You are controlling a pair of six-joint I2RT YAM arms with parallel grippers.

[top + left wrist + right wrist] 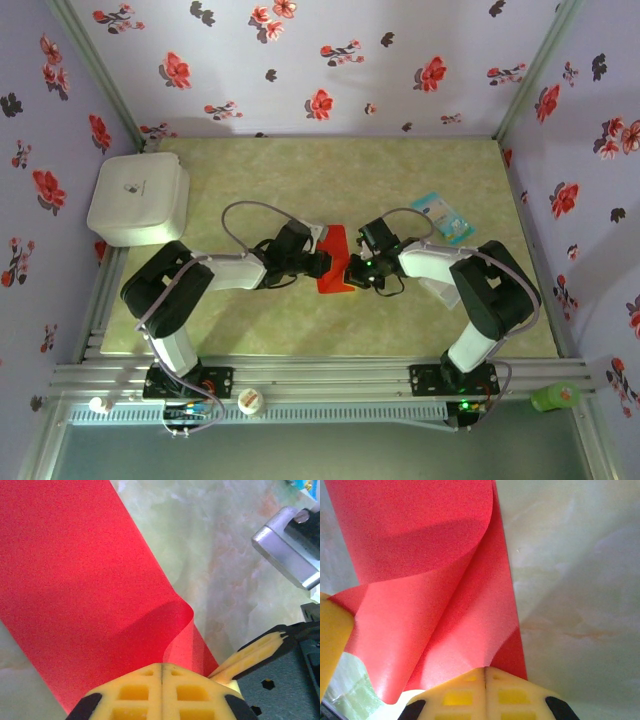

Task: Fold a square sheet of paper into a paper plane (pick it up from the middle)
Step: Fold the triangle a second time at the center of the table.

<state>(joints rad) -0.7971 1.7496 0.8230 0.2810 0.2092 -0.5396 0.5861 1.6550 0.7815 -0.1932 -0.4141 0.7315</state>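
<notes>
Pinching the square sheet of paper (333, 250) from opposite sides, left fingers (135, 692) and right fingers (465, 695), both closed tight.

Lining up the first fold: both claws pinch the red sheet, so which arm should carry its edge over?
Probably left. The left claw is shut on the square sheet of paper where it already curls over; the right claw pinches a mostly flat stretch, better suited to anchoring.
</notes>
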